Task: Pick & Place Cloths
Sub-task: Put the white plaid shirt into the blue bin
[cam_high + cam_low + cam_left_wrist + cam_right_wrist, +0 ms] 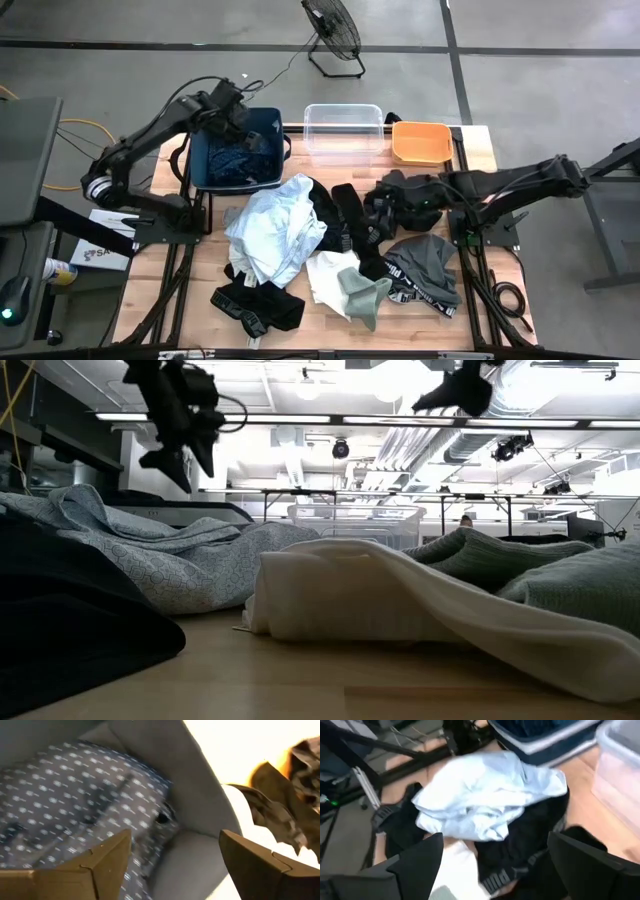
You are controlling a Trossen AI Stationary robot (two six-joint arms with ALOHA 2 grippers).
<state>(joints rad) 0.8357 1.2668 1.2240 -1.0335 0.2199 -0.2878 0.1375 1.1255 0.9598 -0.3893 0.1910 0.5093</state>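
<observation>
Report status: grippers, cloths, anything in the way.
Left gripper open over navy bin, patterned cloth inside. Right gripper open, empty above pile. Pale blue shirt on table. Nothing blocking.

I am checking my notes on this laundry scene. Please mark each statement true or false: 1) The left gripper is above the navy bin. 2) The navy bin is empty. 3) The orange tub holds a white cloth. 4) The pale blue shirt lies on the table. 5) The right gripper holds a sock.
1) True: the left gripper hangs over the navy bin, fingers open.
2) False: a navy patterned cloth lies inside it.
3) False: the orange tub shows nothing in it; the white cloth lies on the table.
4) True: the pale blue shirt lies on the table in front of the bin.
5) False: the right gripper is open and empty above the black cloths.
</observation>
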